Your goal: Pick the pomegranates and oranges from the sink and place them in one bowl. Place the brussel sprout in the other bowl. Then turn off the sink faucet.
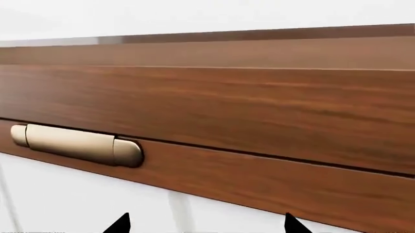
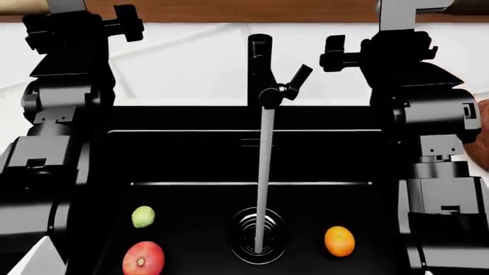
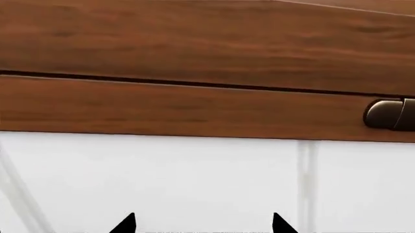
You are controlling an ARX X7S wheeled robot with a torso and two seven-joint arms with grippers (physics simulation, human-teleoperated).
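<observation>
Nearest the robot, a pomegranate (image 2: 143, 258), a sprout (image 2: 143, 216) and an orange (image 2: 339, 240) lie loose on the floor of the black sink (image 2: 191, 160), the first two near each other at its left and the orange right of the drain (image 2: 258, 229), presumably awaiting pickup. Behind, the faucet (image 2: 260, 69) pours a stream into the drain. Both arms are raised beside it: left gripper (image 1: 207, 225) and right gripper (image 3: 202, 225) show tips well apart, holding nothing, facing wooden cabinets (image 1: 259, 107) above a white wall (image 3: 162, 179); a brown bowl is partly visible at the right edge.

Flat, even simulator light — no glare.
Renders slightly soft; the sink (image 2: 191, 160) reads near-featureless black — shadows barely visible.
</observation>
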